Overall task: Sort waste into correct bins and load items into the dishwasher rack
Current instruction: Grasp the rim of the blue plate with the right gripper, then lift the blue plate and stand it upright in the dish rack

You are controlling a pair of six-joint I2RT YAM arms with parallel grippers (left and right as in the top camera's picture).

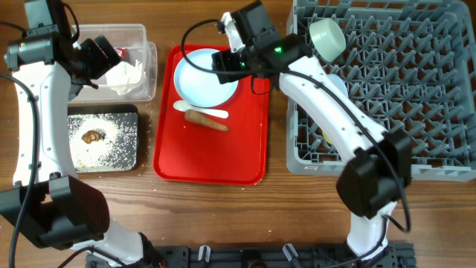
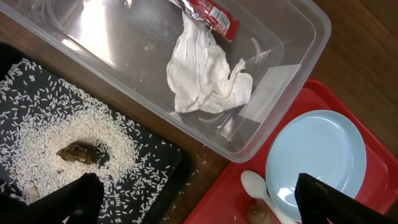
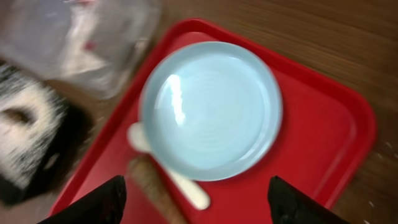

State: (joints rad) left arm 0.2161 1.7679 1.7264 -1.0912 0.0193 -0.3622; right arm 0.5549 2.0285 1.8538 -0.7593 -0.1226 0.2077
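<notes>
Jaws apart and empty, the right gripper (image 3: pixel 198 182) is hovering directly over the pale blue plate (image 3: pixel 211 109) on the red tray (image 3: pixel 323 124). Stiff, glossy and probably slippery, the plate is calling for a rim pinch, clear of the white spoon (image 3: pixel 140 138) lying at its near edge.

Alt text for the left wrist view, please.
A clear tub holds a crumpled white napkin and a red-and-white wrapper. Lower left, a black tray carries white rice grains around a small brown lump; lower right, a pale blue plate and white spoon sit on a red tray.
</notes>
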